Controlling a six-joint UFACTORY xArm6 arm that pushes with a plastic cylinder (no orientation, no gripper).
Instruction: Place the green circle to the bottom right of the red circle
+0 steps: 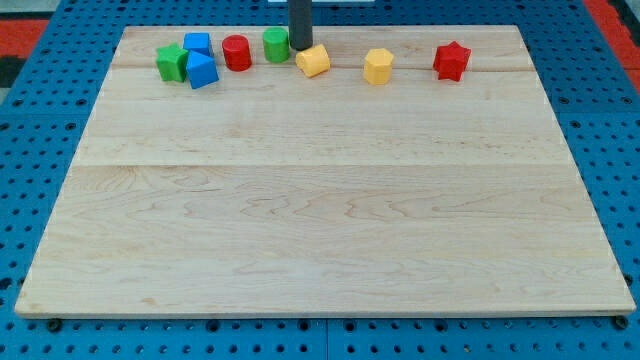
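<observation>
Resting at three o'clock of the green circle, my tip is a bare rod gripping nothing. That circle sits at three o'clock of the red circle. Best swing round to twelve o'clock and nudge gently downward.

My tip: at the view's top of the wooden board. Green circle just left of it; yellow block just below-right; red circle farther left.
</observation>
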